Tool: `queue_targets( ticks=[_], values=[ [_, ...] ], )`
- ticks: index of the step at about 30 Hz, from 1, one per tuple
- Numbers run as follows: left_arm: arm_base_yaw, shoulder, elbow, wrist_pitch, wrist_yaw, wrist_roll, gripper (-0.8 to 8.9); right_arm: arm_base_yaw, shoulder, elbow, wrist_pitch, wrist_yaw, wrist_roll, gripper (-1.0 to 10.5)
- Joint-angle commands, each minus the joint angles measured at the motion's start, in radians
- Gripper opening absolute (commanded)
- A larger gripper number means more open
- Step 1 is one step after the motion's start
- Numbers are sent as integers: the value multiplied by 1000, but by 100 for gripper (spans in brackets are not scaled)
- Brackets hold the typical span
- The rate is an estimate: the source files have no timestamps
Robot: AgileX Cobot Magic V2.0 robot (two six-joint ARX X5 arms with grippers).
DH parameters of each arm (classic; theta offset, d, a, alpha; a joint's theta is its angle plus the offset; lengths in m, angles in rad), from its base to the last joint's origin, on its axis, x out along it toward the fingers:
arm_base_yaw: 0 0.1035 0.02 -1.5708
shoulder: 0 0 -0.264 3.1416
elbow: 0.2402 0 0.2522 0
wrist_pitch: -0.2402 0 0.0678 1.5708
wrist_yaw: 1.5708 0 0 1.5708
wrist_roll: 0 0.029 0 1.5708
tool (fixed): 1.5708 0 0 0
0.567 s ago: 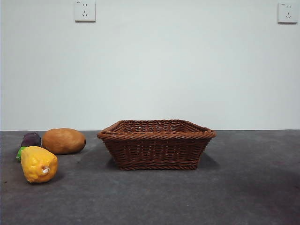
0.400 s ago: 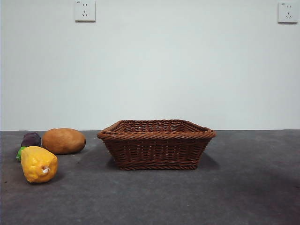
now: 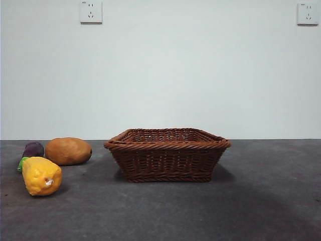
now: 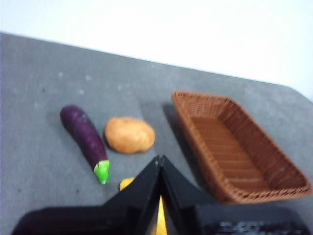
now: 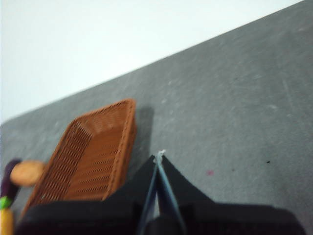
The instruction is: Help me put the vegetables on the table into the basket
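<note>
- The table (image 3: 261, 201) carries everything; nothing has been lifted off it yet.
- The basket (image 3: 167, 154) sits mid-table, open side up and empty, ready to receive.
- The potato (image 3: 68, 150) lies left of the basket, apart from it.
- The yellow pepper (image 3: 41, 175) is nearest, at the left, just beside the eggplant (image 3: 32, 150).
- The left gripper (image 4: 160, 161) hangs short of those vegetables, jaws pressed together on nothing; judging by position, it suits the first pick.
- The right gripper (image 5: 158, 157), tips likewise together and empty, waits over bare table right of the basket.
</note>
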Motion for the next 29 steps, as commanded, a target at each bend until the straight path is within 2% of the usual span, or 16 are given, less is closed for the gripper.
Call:
queue_targets(
  ticks=[1,12,15,20,25,28,29],
  values=[
    [3,48,77,-40,6,-3,-6,0,64,105,-72,-18,-92,-10],
    [2,257,360,-308,152,129,-6,0,318,481,-357,-63,-224,-10],
    [-8,294,414,-356,187,150,-6,0,371,552,-454,-106,-271,-10],
    [-31,329,467,-399,187,174,-6,0,425,605,-563,-150,-344,-10],
    [-46,351,487,-416,189,179,-5,0,436,610,-571,-181,-345,-9],
    [-46,373,487,-415,248,179,2,0,436,611,-570,-191,-345,2],
    [-46,381,487,-415,268,179,30,0,436,611,-570,-191,-345,11]
  ],
)
